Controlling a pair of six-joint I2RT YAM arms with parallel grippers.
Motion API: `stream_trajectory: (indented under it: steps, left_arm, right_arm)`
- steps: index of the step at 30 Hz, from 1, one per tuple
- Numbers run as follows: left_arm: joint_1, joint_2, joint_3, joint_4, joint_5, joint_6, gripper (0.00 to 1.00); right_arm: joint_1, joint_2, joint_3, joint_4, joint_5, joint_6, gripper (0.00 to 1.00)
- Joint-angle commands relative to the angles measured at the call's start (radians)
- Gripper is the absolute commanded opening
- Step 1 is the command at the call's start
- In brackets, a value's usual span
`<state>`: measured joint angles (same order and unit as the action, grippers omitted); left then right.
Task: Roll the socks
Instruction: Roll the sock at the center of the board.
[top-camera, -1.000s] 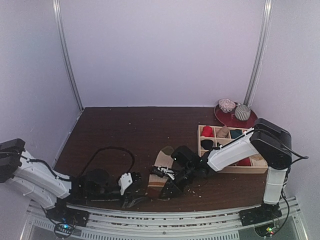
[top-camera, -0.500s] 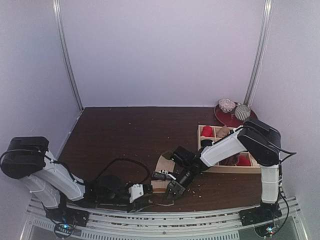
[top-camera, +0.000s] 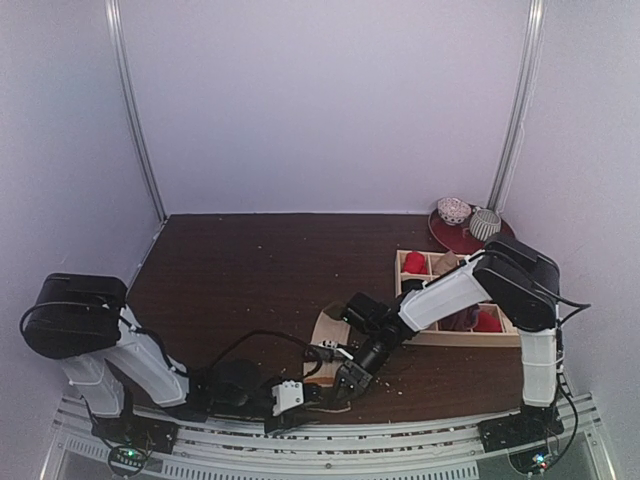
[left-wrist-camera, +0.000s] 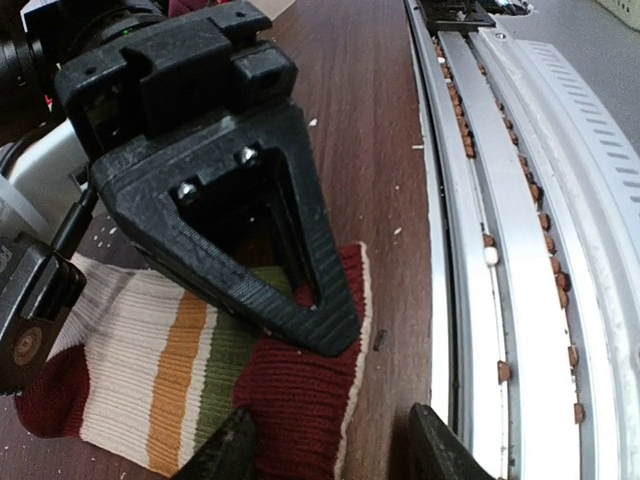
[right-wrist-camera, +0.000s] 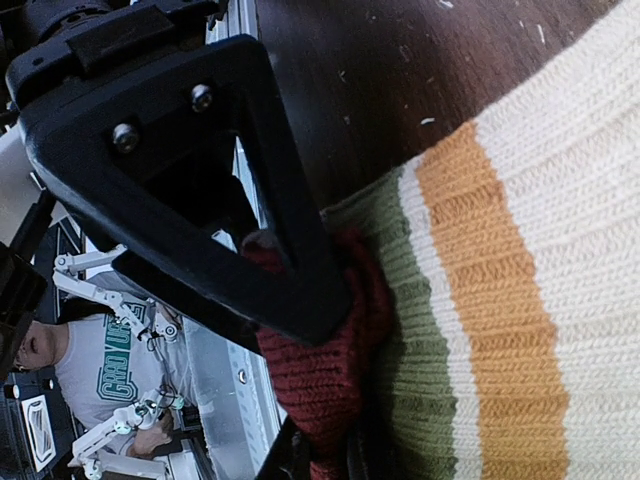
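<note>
Your right gripper (top-camera: 347, 378) clamps the dark red cuff (left-wrist-camera: 300, 395) of the long tan striped knit sock (left-wrist-camera: 130, 370); your left gripper (left-wrist-camera: 335, 448), fingers apart, sits at the cuff's 8 o'clock

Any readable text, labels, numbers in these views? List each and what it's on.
Green block letters on a bystander's white shirt, at the edge of the right wrist view: sideways and blurred, not readable.
Round sticker on a black part in the left wrist view: too small to read.
Striped sock: no text on it.
Top view: no text visible.
</note>
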<state>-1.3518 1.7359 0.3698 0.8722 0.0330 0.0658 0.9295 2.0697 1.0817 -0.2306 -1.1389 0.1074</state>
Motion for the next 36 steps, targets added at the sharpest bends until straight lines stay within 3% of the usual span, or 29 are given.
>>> stream_trajectory:
  steps: [1, 7, 8, 12, 17, 19, 26, 27, 28, 29, 36]
  left_arm:
    - [-0.004, 0.046, 0.038, -0.014, -0.042, -0.026, 0.50]
    - [-0.004, 0.099, 0.059, -0.066, -0.097, -0.073, 0.43]
    - [-0.004, 0.105, 0.062, -0.075, -0.102, -0.083, 0.38]
    - [-0.003, 0.118, 0.047, -0.088, -0.105, -0.132, 0.00]
    - [0.003, 0.092, 0.037, -0.168, -0.125, -0.221, 0.00]
    - [0.032, 0.051, 0.029, -0.216, -0.071, -0.300, 0.00]
    - [0.121, -0.044, -0.012, -0.304, 0.138, -0.464, 0.00]
    - [0.125, -0.041, 0.000, -0.333, 0.147, -0.474, 0.00]
    - [0.128, -0.036, 0.014, -0.356, 0.164, -0.477, 0.00]
    - [0.131, -0.029, 0.028, -0.375, 0.179, -0.476, 0.00]
    - [0.181, 0.035, 0.062, -0.372, 0.264, -0.498, 0.00]
  right_arm:
    - [-0.004, 0.075, -0.046, -0.111, 0.176, -0.003, 0.10]
    - [-0.004, 0.057, -0.052, -0.098, 0.164, -0.005, 0.11]
    - [-0.004, 0.051, -0.052, -0.096, 0.158, -0.007, 0.11]
    - [-0.004, 0.020, -0.044, -0.115, 0.148, -0.037, 0.11]
    - [-0.004, -0.093, -0.050, -0.071, 0.148, -0.034, 0.12]
    - [-0.004, -0.192, -0.074, -0.006, 0.183, -0.003, 0.14]
    - [-0.003, -0.587, -0.213, 0.196, 0.494, 0.108, 0.41]
    - [-0.002, -0.637, -0.221, 0.189, 0.566, 0.102, 0.51]
    - [-0.002, -0.681, -0.229, 0.180, 0.631, 0.091, 0.90]
    - [0.002, -0.724, -0.233, 0.161, 0.709, 0.074, 0.99]
    - [0.024, -0.896, -0.214, 0.055, 1.264, -0.056, 1.00]
